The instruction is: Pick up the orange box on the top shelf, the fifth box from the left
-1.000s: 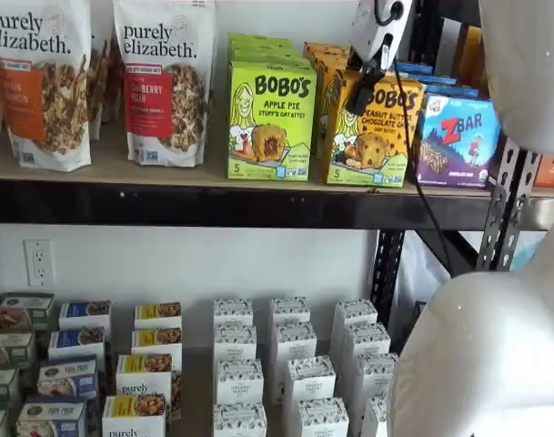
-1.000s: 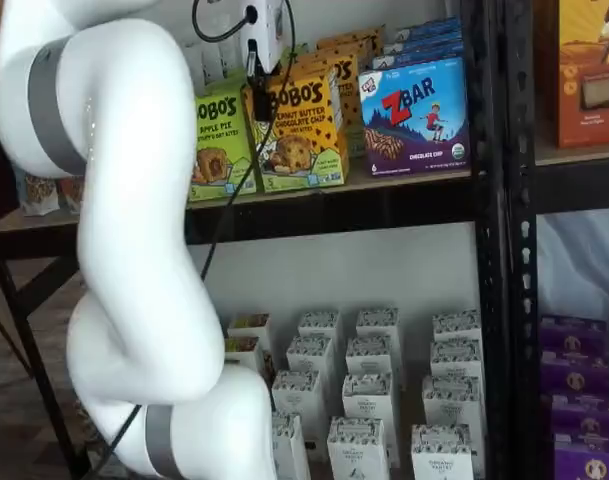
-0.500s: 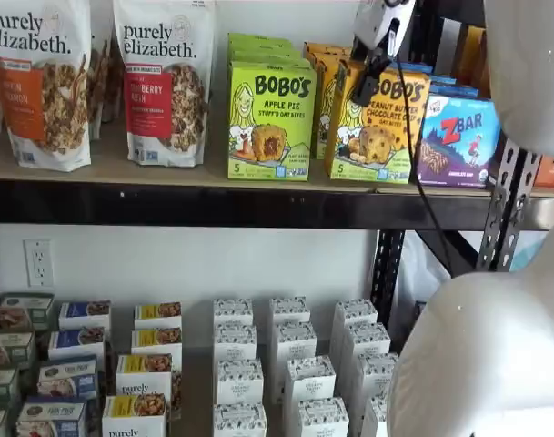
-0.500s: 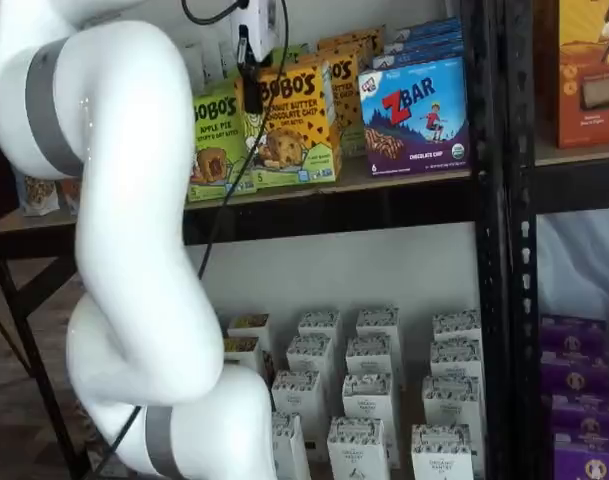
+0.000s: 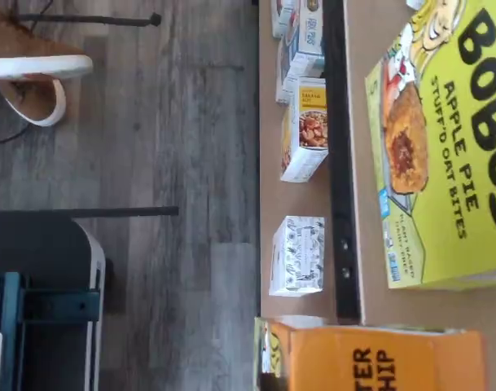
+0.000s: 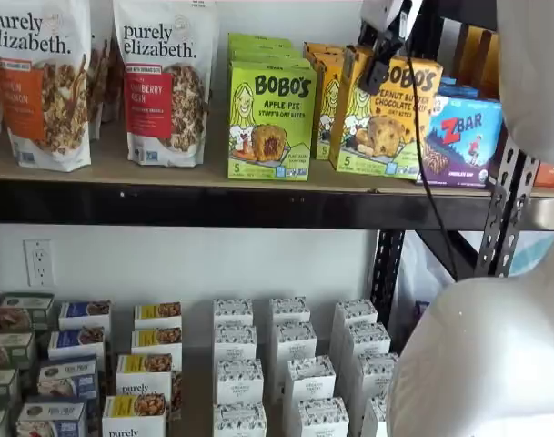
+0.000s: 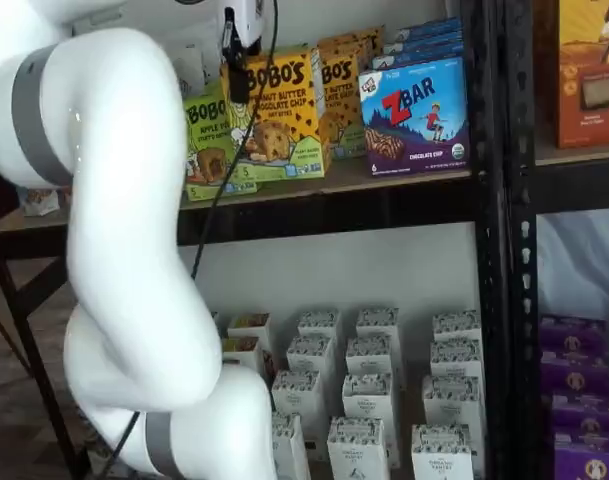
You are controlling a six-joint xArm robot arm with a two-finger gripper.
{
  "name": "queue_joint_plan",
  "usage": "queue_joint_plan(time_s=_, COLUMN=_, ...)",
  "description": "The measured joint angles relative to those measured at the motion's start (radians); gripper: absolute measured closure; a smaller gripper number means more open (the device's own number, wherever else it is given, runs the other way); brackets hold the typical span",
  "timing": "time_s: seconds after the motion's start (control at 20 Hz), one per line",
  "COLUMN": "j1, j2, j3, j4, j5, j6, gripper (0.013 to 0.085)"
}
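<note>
Top shelf (image 6: pixel 167 173), orange box (image 6: pixel 386 114) lifted since, jaws gripping

Orange box (image 6: pixel 387 116): "BOBO'S Peanut Butter Chocolate Chip". Green box (image 6: pixel 270 120): "BOBO'S Apple Pie". Blue box (image 7: pixel 415 117): "ZBAR". Bags (image 6: pixel 165 80): "purely elizabeth."

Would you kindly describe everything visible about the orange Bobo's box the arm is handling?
The orange box is yellow-orange cardboard printed "BOBO'S Peanut Butter Chocolate Chip", with a cartoon blonde woman, an oat bite picture and a "5" at its lower corner. In both shelf views it sits raised and tilted, forward of the matching boxes behind it, with the gripper closed on its top. It hangs over the top shelf, beside the lime-green Apple Pie box.
</note>
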Motion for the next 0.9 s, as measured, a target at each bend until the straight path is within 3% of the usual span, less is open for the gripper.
queue_joint_plan(time_s=0.9, j1=-0.045, j2=-0.146, j3=0.065, j4=0.011, j5=0.087, j6=-0.020, gripper=0.0810)
